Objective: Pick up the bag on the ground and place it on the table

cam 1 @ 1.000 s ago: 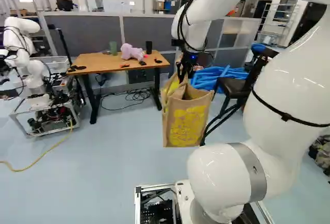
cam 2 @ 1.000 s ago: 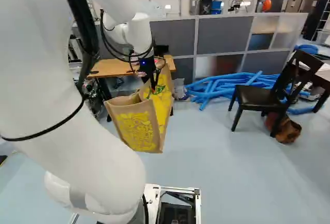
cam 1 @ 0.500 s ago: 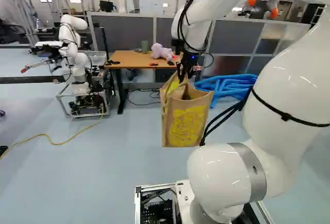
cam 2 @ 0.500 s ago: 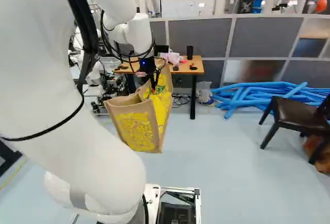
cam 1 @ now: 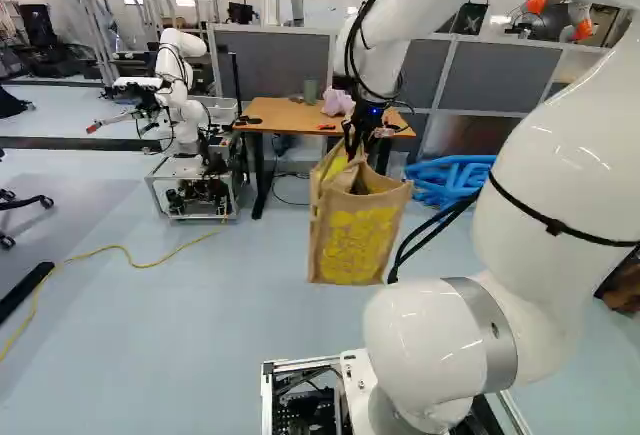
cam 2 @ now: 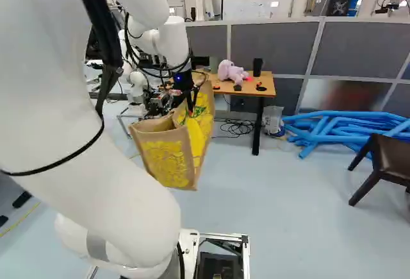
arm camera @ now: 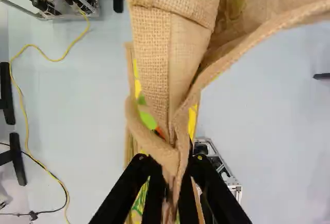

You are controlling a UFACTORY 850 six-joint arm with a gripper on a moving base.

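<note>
Bag (cam 2: 168, 157) before the table (cam 2: 227, 89), chair (cam 2: 392, 158) to the right of both

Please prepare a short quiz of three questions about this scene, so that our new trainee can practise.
1. Fill in: the print on the front of the bag is ____ in colour.
2. Choose one: the jaws grip the bag by its a) bottom; b) handle; c) lower corner.
3. True or false: the bag already stands on the table.

Key: 1. yellow; 2. b; 3. false
</note>
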